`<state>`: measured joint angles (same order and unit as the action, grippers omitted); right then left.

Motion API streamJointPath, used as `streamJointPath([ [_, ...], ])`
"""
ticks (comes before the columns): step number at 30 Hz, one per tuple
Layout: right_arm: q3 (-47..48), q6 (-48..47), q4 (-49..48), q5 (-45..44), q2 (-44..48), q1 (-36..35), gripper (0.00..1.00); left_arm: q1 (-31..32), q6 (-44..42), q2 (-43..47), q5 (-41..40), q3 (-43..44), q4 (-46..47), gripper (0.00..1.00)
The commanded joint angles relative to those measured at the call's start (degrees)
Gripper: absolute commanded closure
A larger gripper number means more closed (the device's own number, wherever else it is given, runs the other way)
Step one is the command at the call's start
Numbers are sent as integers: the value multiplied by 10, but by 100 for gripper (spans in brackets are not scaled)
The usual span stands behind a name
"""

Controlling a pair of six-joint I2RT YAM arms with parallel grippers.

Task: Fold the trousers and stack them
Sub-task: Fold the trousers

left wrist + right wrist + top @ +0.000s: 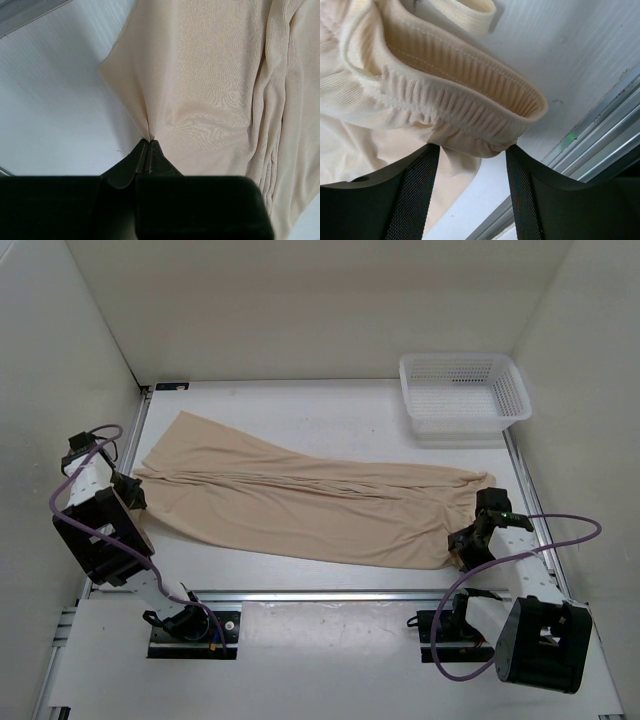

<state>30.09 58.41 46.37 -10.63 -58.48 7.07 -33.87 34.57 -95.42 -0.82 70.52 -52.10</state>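
The beige trousers [300, 500] lie spread flat across the table, from the left side to the right. My left gripper [135, 492] sits at their left end. The left wrist view shows this gripper [149, 142] shut, pinching a small peak of the fabric [215, 75] at its edge. My right gripper [462, 545] is at the right end, by the elastic waistband [460, 75]. In the right wrist view its fingers [472, 150] stand apart, with the bunched waistband fold between the two tips, and bare table shows between the fingers lower down.
A white mesh basket [465, 420] stands at the back right corner, with nothing in it. White walls close in the table on three sides. A metal rail [320, 595] runs along the near edge, close to the right gripper's outer finger [600, 135].
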Motion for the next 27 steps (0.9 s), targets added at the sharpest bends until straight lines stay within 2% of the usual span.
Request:
streamJointPath([
  [1, 0, -1, -8, -18, 28, 2, 40, -1, 5, 23, 6, -5, 8, 89],
  [10, -6, 11, -2, 7, 19, 2, 40, -1, 0, 28, -5, -10, 8, 89],
  [15, -11, 0, -8, -6, 35, 2, 40, -1, 0, 28, -5, -10, 8, 89],
  [26, 0, 0, -8, -17, -3, 2, 40, -1, -6, 33, -10, -15, 8, 89],
  [27, 6, -5, -8, -17, -3, 2, 43, -1, 0, 33, -10, -15, 8, 89],
])
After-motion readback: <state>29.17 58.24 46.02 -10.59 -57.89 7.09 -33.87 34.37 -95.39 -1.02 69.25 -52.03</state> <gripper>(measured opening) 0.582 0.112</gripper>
